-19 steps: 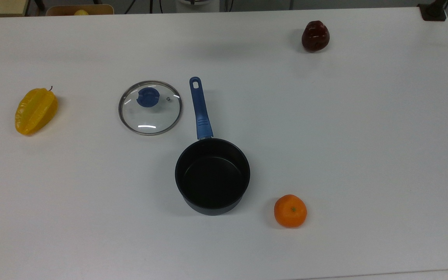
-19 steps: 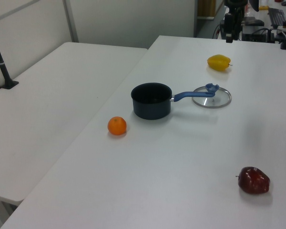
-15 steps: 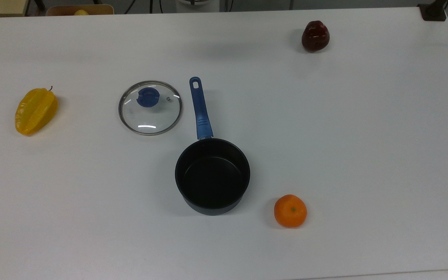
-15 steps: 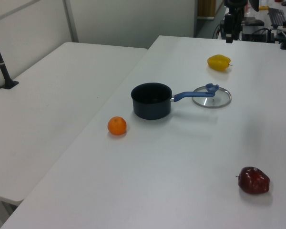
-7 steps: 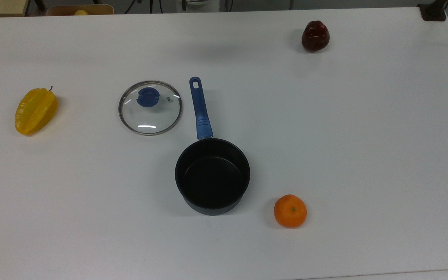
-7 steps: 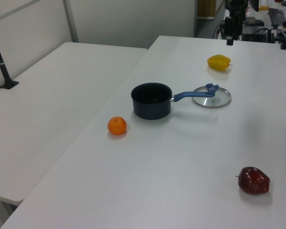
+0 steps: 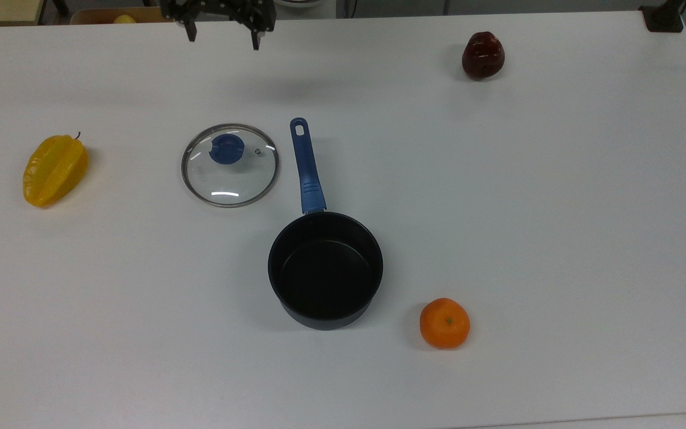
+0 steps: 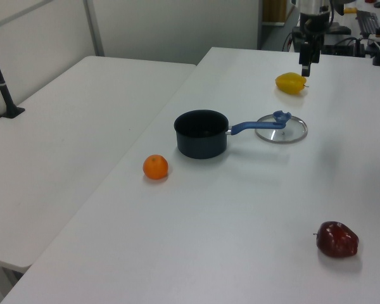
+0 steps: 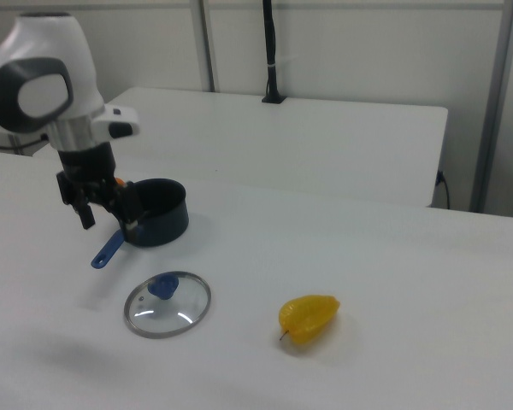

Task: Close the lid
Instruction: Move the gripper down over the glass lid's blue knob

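The lid (image 7: 230, 179), clear glass with a metal rim and a blue knob, lies flat on the white table beside the blue handle (image 7: 307, 167) of the black saucepan (image 7: 325, 268). In the left view the lid (image 8: 281, 128) sits to the right of the saucepan (image 8: 201, 133). The right view has the lid (image 9: 168, 304) in front of the saucepan (image 9: 158, 211). My gripper (image 7: 223, 36) hangs open and empty above the table's far edge in the top view, well beyond the lid. It also appears in the left view (image 8: 306, 68) and in the right view (image 9: 108, 224).
A yellow starfruit (image 7: 54, 170) lies at the top view's left, a dark red apple (image 7: 483, 55) at the far right, and an orange (image 7: 444, 322) near the pan at the front. A second white table (image 8: 69, 126) with a black post (image 8: 3, 88) adjoins.
My gripper has come into the top view at the far edge and has dropped lower in the left view. The lid, pan and fruit have stayed put.
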